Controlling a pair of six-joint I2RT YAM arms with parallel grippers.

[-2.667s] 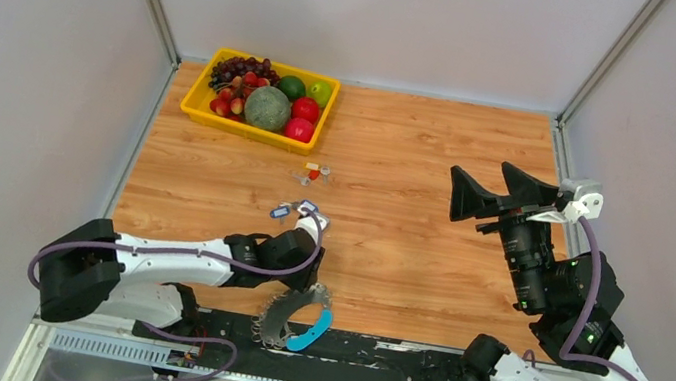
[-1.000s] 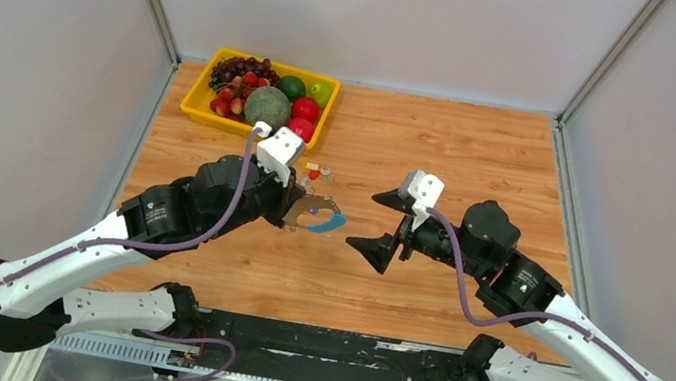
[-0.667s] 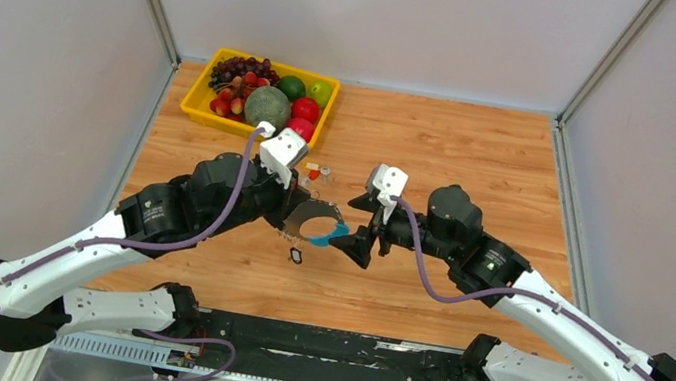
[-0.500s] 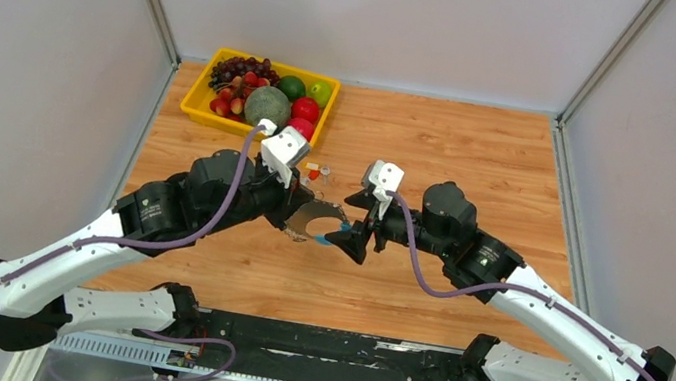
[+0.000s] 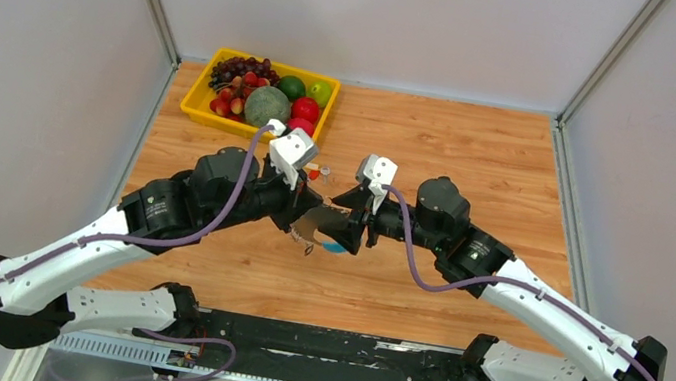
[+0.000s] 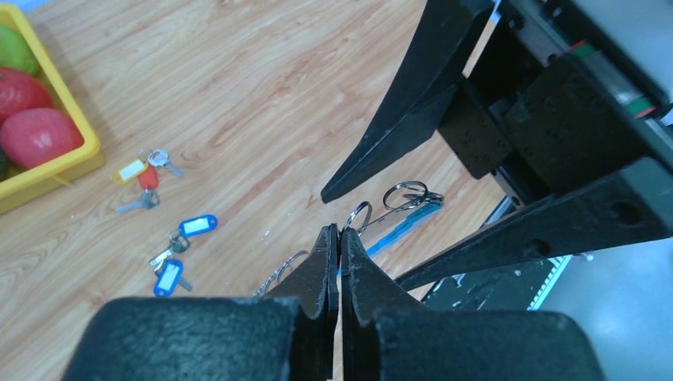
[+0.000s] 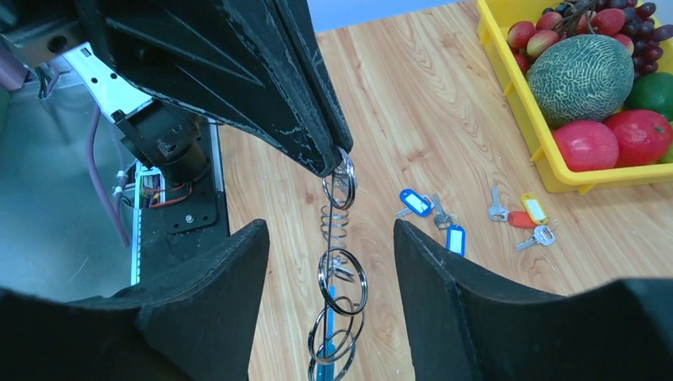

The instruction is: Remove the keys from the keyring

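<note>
In the overhead view, both arms reached in over the middle of the worktop (image 5: 480, 161) and met tip to tip. The left pincer (image 5: 301, 217) held the keyring (image 5: 316, 228) clear of the wood, its blue arc on the side nearest the right pincer (image 5: 348, 232). A few loose keys (image 5: 317, 171) lay on the boards between the arms and the yellow tray (image 5: 193, 106) of fruit at the far left.

From the left wrist, the left pincer (image 6: 340, 234) had its fingers pressed together, clamped on the keyring (image 6: 403, 195). Silvery rings and a blue strip stuck out beyond the tip. The right pincer's two black fingers (image 6: 413, 103) stood wide apart, one on each side of those rings. Down on the worktop (image 6: 262, 87) lay keys (image 6: 196, 225) with blue tags. Others with a yellow and a red tag lay just beside the tray's rim (image 6: 55, 167).

From the right wrist, the right pincer (image 7: 329, 230) was spread open and the keyring (image 7: 343, 278) hung between its fingers, touching neither. The keyring's top ring was nipped in the tip of the left pincer (image 7: 332, 163), and a bit of blue showed at its lower end. Behind it, keys (image 7: 415, 200) with blue, yellow and red tags lay scattered on the wood near the yellow tray (image 7: 520, 111).
</note>
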